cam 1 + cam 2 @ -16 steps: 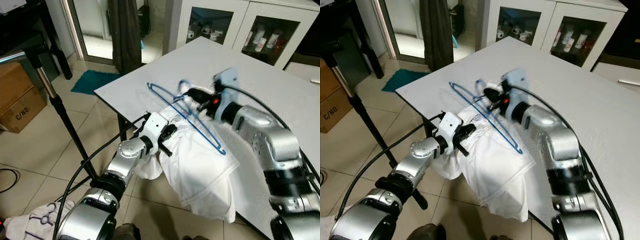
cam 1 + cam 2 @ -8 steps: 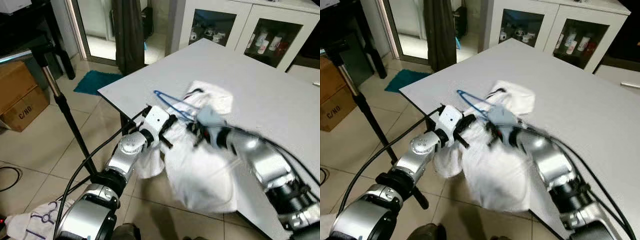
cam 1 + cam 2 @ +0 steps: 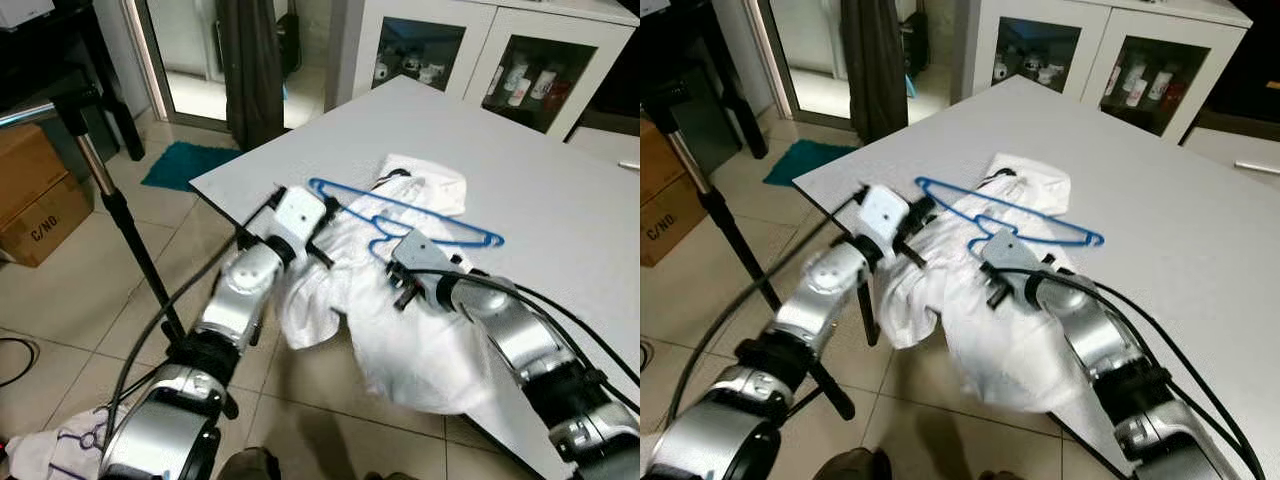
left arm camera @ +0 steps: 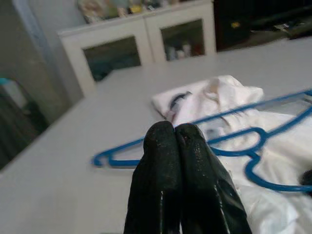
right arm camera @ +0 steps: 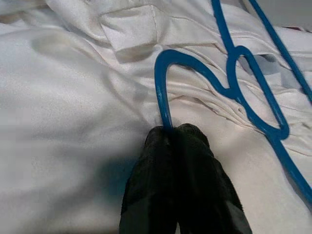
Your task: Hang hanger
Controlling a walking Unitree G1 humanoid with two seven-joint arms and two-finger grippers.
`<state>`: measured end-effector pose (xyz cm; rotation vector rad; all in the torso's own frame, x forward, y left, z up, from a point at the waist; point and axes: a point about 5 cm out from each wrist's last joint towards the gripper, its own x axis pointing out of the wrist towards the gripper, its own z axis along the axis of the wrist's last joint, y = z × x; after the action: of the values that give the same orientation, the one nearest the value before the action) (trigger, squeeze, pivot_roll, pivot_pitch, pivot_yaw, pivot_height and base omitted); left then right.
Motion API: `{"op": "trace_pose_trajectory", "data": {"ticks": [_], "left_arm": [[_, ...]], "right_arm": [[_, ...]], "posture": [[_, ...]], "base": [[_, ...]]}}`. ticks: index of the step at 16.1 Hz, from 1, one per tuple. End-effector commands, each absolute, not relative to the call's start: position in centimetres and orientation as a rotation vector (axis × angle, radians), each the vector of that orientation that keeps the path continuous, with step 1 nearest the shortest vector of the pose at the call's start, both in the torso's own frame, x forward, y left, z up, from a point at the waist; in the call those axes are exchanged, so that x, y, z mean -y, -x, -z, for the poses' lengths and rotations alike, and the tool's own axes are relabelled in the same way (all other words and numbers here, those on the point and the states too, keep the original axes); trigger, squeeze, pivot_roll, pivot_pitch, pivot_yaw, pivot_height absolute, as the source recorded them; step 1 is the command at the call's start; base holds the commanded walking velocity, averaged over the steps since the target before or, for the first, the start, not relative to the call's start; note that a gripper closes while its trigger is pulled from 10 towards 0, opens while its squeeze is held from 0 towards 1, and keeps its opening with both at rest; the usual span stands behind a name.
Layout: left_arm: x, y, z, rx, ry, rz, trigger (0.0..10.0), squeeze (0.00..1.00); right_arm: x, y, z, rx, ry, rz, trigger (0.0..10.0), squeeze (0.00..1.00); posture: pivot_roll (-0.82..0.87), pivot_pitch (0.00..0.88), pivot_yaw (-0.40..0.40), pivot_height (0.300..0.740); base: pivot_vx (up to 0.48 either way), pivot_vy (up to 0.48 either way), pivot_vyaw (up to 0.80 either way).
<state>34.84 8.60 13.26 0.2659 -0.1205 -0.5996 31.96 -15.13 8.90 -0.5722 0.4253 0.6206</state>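
Observation:
A blue wire hanger (image 3: 440, 222) lies flat across a crumpled white garment (image 3: 420, 330) that drapes over the near corner of the white table (image 3: 560, 170). My right gripper (image 5: 173, 131) rests on the garment and is shut on the tip of the hanger's hook (image 5: 163, 87). Its wrist shows beside the hook in the left eye view (image 3: 412, 252). My left gripper (image 3: 328, 228) is at the garment's left edge by the table corner. Its fingers (image 4: 165, 161) are pressed together just short of the hanger's left end, with nothing seen between them.
A black stand with a metal pole (image 3: 120, 220) rises at the left beside a cardboard box (image 3: 35, 205). A teal mat (image 3: 185, 162) and dark curtain (image 3: 250, 60) lie beyond the table. White glass-door cabinets (image 3: 470, 50) stand behind. Cloth (image 3: 50, 455) lies on the floor.
My right gripper has swung the hanger round and come down toward the table's near edge; the hanger now lies flat on the garment. My left gripper has risen to the table corner.

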Motion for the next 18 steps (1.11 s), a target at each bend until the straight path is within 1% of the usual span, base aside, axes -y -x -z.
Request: {"op": "trace_pose_trajectory", "data": {"ticks": [1, 3, 4, 6, 8, 10, 13, 16, 18], "left_arm": [[-9.4, -34.9, -14.2, 0.152, -0.254, 0.555, 10.0, 0.00], [-10.0, -34.6, -14.7, 0.169, -0.232, 0.531, 10.0, 0.00], [-11.1, -33.9, -13.9, 0.152, -0.210, 0.492, 10.0, 0.00], [-12.0, -33.0, -12.6, 0.111, -0.166, 0.437, 10.0, 0.00], [-12.5, -32.0, -11.8, 0.083, -0.149, 0.397, 10.0, 0.00], [-12.5, -31.7, -11.8, 0.076, -0.144, 0.390, 10.0, 0.00], [-12.5, -31.5, -12.2, 0.088, -0.148, 0.381, 10.0, 0.00], [-13.0, -31.4, -12.9, 0.123, -0.145, 0.333, 10.0, 0.00], [-13.7, -31.1, -13.2, 0.157, -0.136, 0.285, 10.0, 0.00]], "right_arm": [[16.8, -31.7, -6.9, -0.529, 0.590, -0.554, 0.0, 0.00], [17.0, -32.1, -6.9, -0.523, 0.590, -0.520, 0.0, 0.00], [17.3, -32.8, -7.1, -0.503, 0.589, -0.463, 0.0, 0.00], [17.7, -33.5, -7.4, -0.481, 0.590, -0.410, 0.0, 0.00], [18.3, -34.2, -7.7, -0.458, 0.595, -0.348, 0.0, 0.00], [18.7, -34.7, -8.1, -0.433, 0.594, -0.303, 0.0, 0.00], [18.2, -36.1, -10.7, -0.311, 0.510, -0.267, 0.0, 0.00], [17.7, -37.3, -14.5, -0.141, 0.377, -0.242, 0.0, 0.00], [16.6, -37.4, -16.7, -0.016, 0.238, -0.267, 0.0, 0.00]], "posture": [[0.02, 0.014, -0.023, 0.740], [0.02, 0.013, -0.023, 0.740], [0.03, 0.013, -0.023, 0.740], [0.03, 0.011, -0.023, 0.740], [0.04, 0.010, -0.028, 0.740], [0.05, 0.008, -0.031, 0.740], [0.06, 0.001, -0.032, 0.740], [0.05, 0.001, -0.025, 0.740], [0.05, 0.002, -0.023, 0.740]], "base": [[0.000, 0.000, 0.00], [0.000, 0.000, 0.00], [0.000, 0.000, 0.00], [0.000, 0.000, 0.00], [0.000, 0.000, 0.00], [0.000, 0.000, 0.00], [0.000, 0.000, 0.00], [0.000, 0.000, 0.00], [0.000, 0.000, 0.00]]}}
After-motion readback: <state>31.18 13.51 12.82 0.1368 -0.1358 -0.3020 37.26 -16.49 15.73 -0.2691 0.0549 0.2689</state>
